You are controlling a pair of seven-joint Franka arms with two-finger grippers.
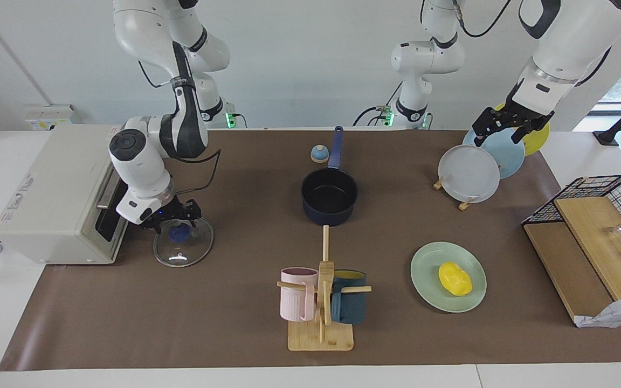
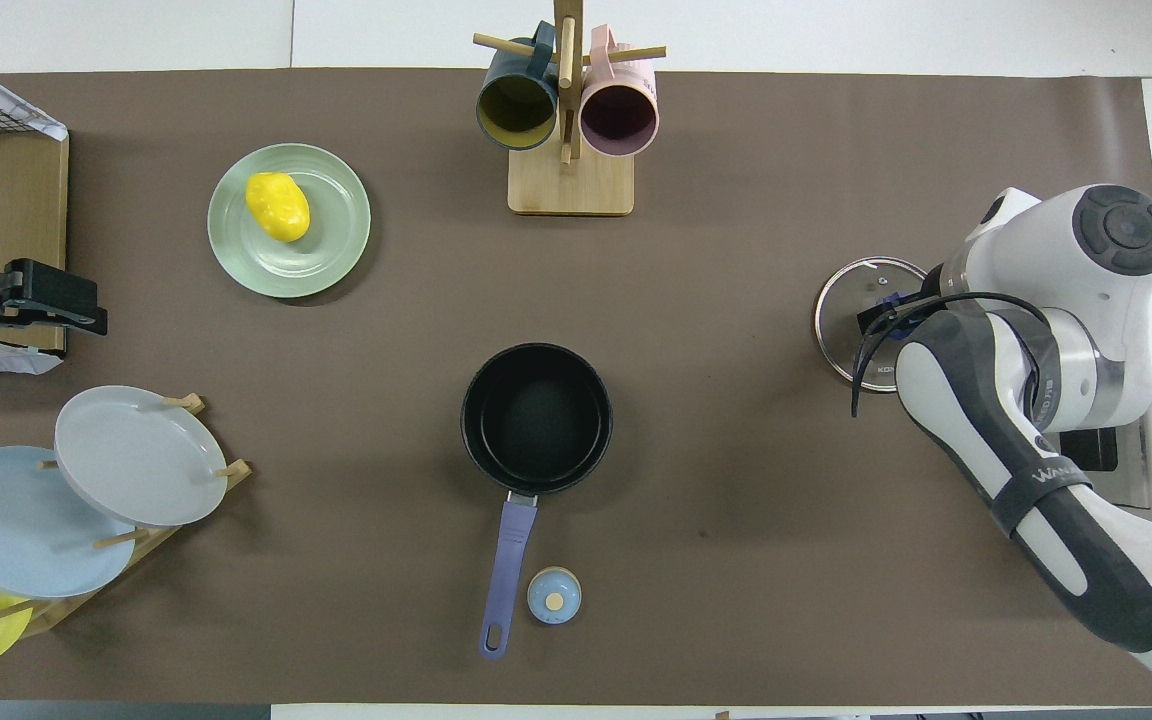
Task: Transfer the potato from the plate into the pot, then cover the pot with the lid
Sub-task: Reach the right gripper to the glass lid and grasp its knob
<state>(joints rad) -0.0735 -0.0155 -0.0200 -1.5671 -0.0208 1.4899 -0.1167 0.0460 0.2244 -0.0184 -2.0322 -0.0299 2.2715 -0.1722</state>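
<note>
Hovering over the clear glass lid (image 1: 183, 245), your right gripper (image 1: 177, 220) straddled its blue knob (image 1: 179, 232), grip unclear; left gripper (image 1: 507, 125), fingers spread, waited; yellow potato (image 1: 455, 278) needed moving first.

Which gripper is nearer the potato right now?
Left. The left gripper hangs near the plate rack, toward the same end of the table as the potato on its plate. The right gripper is down at the lid by the toaster oven.
</note>
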